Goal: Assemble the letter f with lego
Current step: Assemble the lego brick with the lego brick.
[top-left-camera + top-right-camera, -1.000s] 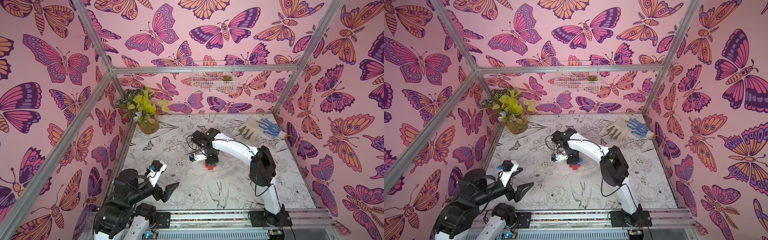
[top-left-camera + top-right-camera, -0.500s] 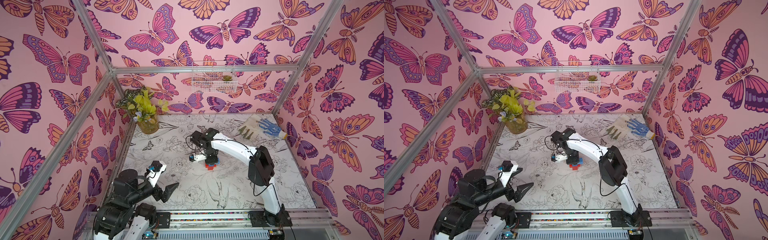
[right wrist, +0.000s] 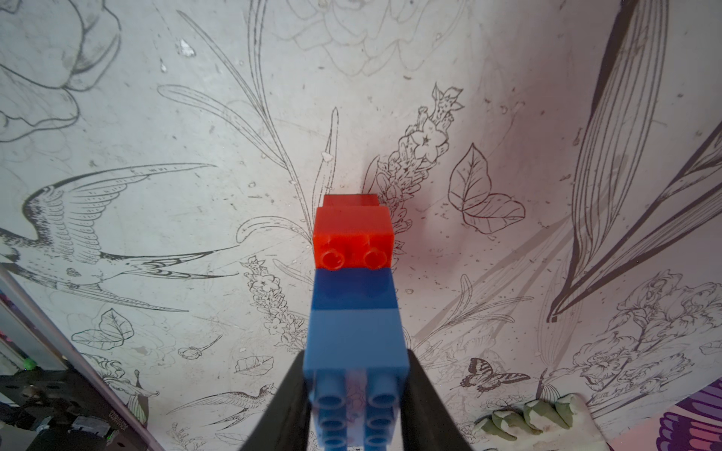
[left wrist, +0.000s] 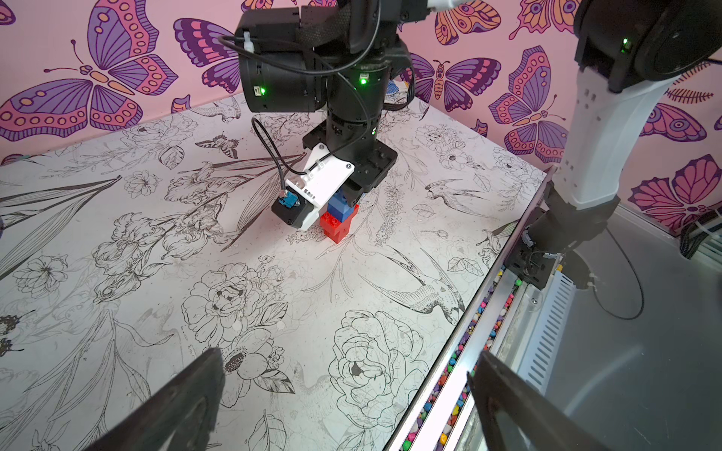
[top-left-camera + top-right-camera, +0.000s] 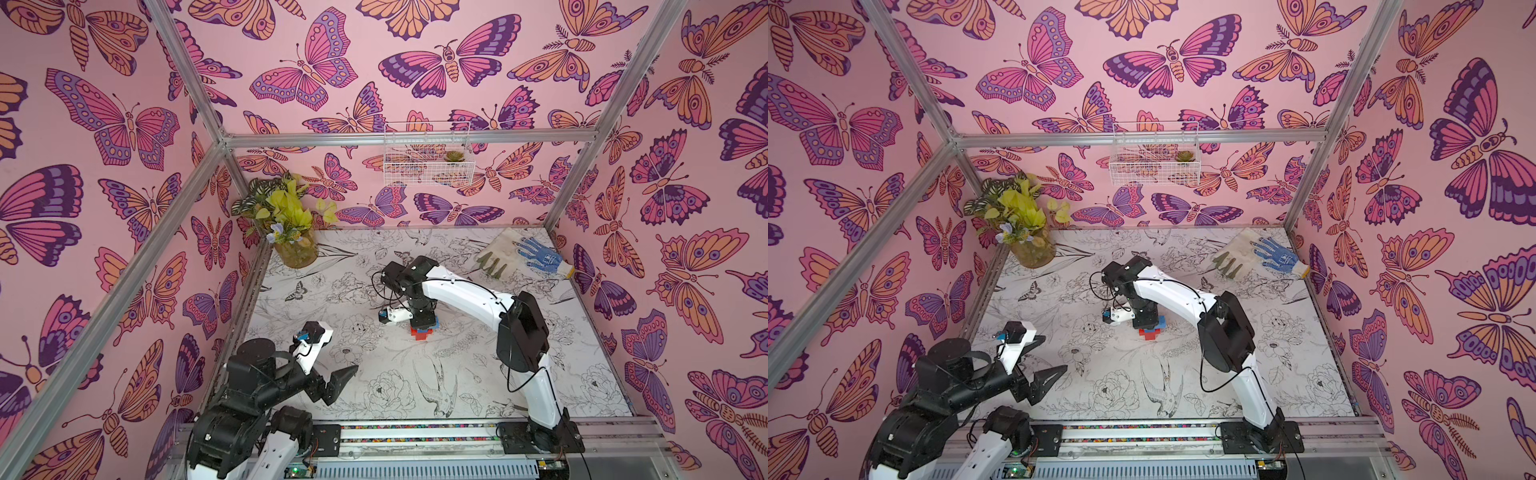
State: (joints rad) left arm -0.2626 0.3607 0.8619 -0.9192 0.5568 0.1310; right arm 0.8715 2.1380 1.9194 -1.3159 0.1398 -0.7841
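The lego stands as a small upright stack in mid-table: red bricks (image 5: pixel 420 332) (image 5: pixel 1150 332) on the mat, blue bricks (image 5: pixel 433 320) (image 5: pixel 1161 321) on top of them. In the right wrist view a longer blue brick (image 3: pixel 355 336) lies over a red brick (image 3: pixel 353 234), whose two studs show. My right gripper (image 3: pixel 355 365) (image 5: pixel 423 321) comes down from above and is shut on the blue brick, one dark finger on each side. The left wrist view shows the blue brick (image 4: pixel 339 205) under the right gripper (image 4: pixel 351 193). My left gripper (image 4: pixel 345 365) (image 5: pixel 332 361) hovers open and holds nothing near the front left.
A potted plant (image 5: pixel 295 249) fills the back left corner. A blue glove (image 5: pixel 536 253) and a green-fingered glove (image 5: pixel 494 266) lie at the back right. A wire basket (image 5: pixel 428 153) hangs on the back wall. A rail with coloured beads (image 5: pixel 415 428) runs along the front edge.
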